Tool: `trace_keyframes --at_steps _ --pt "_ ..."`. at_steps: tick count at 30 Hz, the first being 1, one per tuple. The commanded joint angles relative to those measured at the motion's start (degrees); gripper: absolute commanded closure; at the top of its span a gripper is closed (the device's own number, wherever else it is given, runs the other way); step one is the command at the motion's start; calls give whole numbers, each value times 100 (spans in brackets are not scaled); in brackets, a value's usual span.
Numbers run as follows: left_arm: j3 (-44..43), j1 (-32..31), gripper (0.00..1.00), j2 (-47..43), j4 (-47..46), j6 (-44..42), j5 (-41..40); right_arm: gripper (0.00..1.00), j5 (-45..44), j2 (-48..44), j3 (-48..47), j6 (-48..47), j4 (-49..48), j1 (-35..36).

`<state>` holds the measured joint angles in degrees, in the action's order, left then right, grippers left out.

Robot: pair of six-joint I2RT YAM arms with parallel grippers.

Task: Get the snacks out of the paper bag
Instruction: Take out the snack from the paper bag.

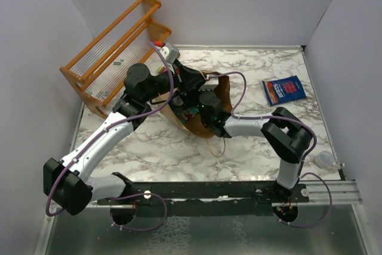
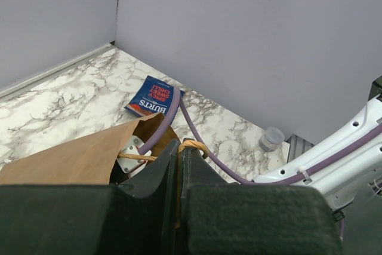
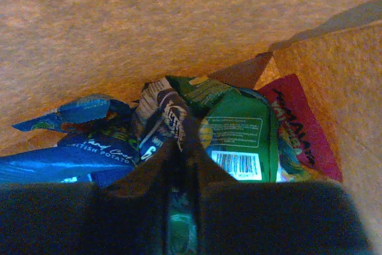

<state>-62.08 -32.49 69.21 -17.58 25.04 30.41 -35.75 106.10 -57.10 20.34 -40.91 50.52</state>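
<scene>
A creased brown kraft paper bag (image 1: 224,94) lies slumped on its side about the middle of the marble table (image 1: 256,64), nearer its far edge. Heaped inside are a glossy green packet (image 3: 239,129), a red-pink packet (image 3: 296,120), a blue packet (image 3: 65,159) and a dark crumpled packet (image 3: 169,117). A dark blue packet with red lettering (image 1: 284,90) lies flat near the far right corner.

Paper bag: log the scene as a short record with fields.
paper bag: brown, one twisted handle pinched
left claw: shut on the bag's handle
right claw: inside the bag, tips at a dark packet; grip unclear
inside bag: green packet, red packet, blue packets
out of bag: Burts packet, flat on the table
back left: orange rack
</scene>
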Motion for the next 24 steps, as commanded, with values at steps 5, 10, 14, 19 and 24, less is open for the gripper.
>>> trace_keyframes --at_steps 5,10,14,19,24 --pt "50 -39 100 -145 -285 56 82 99 325 -389 -34 198 -65 1" --pt "39 -39 100 -106 -226 29 16 99 1037 -1045 177 416 328 1" --pt "35 -38 100 -70 -197 21 -8 99 1327 -1538 371 568 667 1" --pt "22 -38 100 -44 -133 -27 -89 99 1575 -2077 610 632 1046 1" --pt "-26 -45 100 -30 13 -103 -206 99 1913 -2647 703 531 1429 1"
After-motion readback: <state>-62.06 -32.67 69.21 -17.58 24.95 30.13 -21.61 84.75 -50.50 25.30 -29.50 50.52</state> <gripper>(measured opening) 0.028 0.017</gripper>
